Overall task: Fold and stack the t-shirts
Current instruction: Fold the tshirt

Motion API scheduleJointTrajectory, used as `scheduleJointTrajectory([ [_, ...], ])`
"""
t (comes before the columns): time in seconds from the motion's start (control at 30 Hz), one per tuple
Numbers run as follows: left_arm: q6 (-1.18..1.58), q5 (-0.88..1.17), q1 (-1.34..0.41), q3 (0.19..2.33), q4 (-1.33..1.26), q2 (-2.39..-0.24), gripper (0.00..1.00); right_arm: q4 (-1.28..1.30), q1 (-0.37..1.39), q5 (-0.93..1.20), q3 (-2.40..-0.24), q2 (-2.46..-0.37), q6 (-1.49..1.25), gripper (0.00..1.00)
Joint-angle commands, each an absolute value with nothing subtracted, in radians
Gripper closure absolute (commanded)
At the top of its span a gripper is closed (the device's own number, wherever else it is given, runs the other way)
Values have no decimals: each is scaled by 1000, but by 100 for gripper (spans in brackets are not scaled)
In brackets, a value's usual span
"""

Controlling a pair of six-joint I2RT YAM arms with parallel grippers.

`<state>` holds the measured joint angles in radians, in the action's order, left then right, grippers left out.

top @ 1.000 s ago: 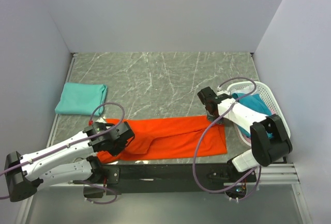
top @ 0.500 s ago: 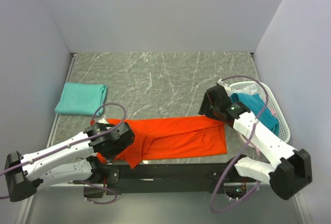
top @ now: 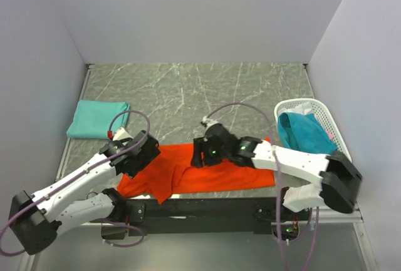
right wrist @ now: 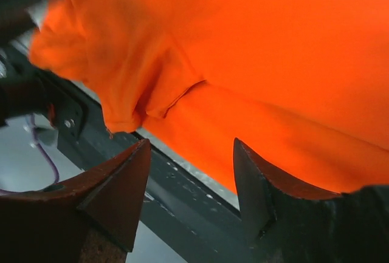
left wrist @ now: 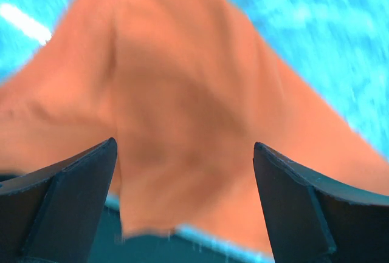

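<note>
The orange-red t-shirt (top: pixel 219 168) lies as a long, partly folded strip along the table's near edge, its left end bunched (top: pixel 156 177). My left gripper (top: pixel 139 160) hovers over that left end, open, with only orange cloth (left wrist: pixel 182 93) showing below its fingers (left wrist: pixel 67 196). My right gripper (top: pixel 199 156) is over the shirt's middle, open, nothing between its fingers (right wrist: pixel 115 184); orange cloth (right wrist: pixel 255 62) lies beyond them. A folded teal t-shirt (top: pixel 97 119) rests at the far left. Another teal t-shirt (top: pixel 304 131) sits crumpled in the basket.
The white lattice basket (top: pixel 335 134) stands at the right edge of the table. The dark front rail (top: pixel 207 205) runs just below the orange shirt, also seen under the right fingers (right wrist: pixel 182 196). Grey walls enclose the marbled tabletop (top: pixel 200 96).
The left gripper opened and let go of the shirt's left end, which now lies bunched. The right arm released the right corner and swung left to the shirt's middle, jaws now closing.
</note>
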<state>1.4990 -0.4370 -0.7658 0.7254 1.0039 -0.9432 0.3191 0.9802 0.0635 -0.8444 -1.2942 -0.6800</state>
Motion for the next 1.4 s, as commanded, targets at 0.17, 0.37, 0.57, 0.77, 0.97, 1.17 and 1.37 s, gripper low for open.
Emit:
scheduleJointTrajectory([
  [0.17, 1283, -405, -523, 608, 787, -954, 3, 251, 1107, -43, -1008, -1566, -768, 43],
  [0.37, 1232, -350, -413, 508, 700, -950, 20, 236, 1112, -54, -1032, -1649, -811, 49],
  [0.57, 1215, -316, -380, 450, 640, -953, 41, 233, 1117, -49, -1052, -1692, -821, 51],
  [0.77, 1212, -302, -374, 428, 615, -954, 56, 230, 1117, -64, -1057, -1716, -841, 53],
  [0.97, 1212, -304, -373, 449, 652, -968, 59, 247, 1118, -80, -1074, -1730, -839, 53],
  [1.17, 1275, -305, -373, 483, 765, -947, 50, 268, 1118, -101, -1074, -1720, -839, 53],
  [1.37, 1292, -298, -376, 512, 811, -900, 46, 267, 1118, -89, -1074, -1721, -838, 53],
])
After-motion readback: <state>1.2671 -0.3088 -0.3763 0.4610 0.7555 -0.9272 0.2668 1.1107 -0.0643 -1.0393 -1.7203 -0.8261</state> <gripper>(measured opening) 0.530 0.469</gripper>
